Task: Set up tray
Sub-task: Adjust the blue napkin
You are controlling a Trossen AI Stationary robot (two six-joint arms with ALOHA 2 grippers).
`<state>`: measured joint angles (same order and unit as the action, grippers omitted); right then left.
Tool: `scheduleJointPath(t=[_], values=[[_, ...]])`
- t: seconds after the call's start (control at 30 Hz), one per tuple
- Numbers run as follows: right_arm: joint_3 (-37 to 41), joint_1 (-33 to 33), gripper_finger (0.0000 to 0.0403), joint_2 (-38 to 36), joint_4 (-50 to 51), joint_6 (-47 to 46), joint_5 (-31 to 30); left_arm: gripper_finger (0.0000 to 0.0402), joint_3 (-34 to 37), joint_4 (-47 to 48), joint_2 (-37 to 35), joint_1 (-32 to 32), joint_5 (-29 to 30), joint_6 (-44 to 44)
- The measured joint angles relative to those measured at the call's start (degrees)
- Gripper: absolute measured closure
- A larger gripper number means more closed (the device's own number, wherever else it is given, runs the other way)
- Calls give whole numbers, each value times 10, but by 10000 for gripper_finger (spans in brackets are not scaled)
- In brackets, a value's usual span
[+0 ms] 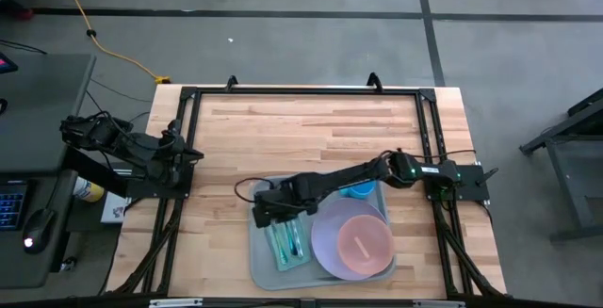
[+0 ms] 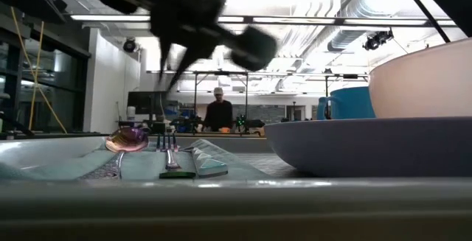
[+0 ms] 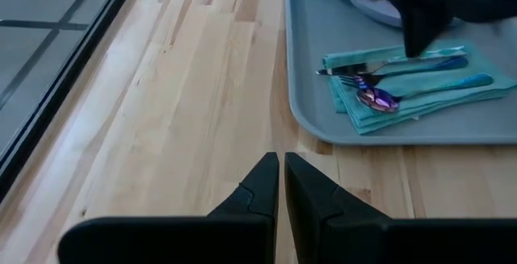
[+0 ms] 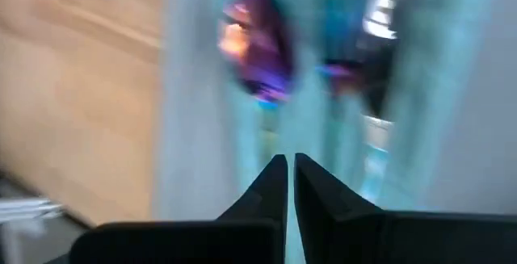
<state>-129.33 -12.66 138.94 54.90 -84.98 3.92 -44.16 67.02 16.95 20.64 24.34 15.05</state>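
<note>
With cutlery [image 3: 404, 82] laid on the tray [image 1: 267, 268], the right gripper [image 1: 268, 216] hangs closed, empty; withdrawal seems next.

From overhead we look straight down; from the tray [image 2: 221, 189] rim, level and close. Our wrist views look past fingertips, and all four share the napkin [image 3: 412, 86] ahead of them.
</note>
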Motion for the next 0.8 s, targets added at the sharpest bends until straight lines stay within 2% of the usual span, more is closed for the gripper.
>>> scheduleJointPath(t=[0.17,0.27,0.4,0.53,0.8], values=[[0,-15,402,-6,93,-36,7,346,0,0,0,0,-24,0],[0,-25,402,-7,103,-40,27,346,0,0,1,0,-28,-2],[0,-44,403,-7,120,-65,16,346,0,0,1,0,-28,-2],[0,-66,403,-7,120,-85,33,346,0,0,1,0,-28,1],[0,-118,402,-7,104,-162,8,346,0,0,1,0,-28,2]])
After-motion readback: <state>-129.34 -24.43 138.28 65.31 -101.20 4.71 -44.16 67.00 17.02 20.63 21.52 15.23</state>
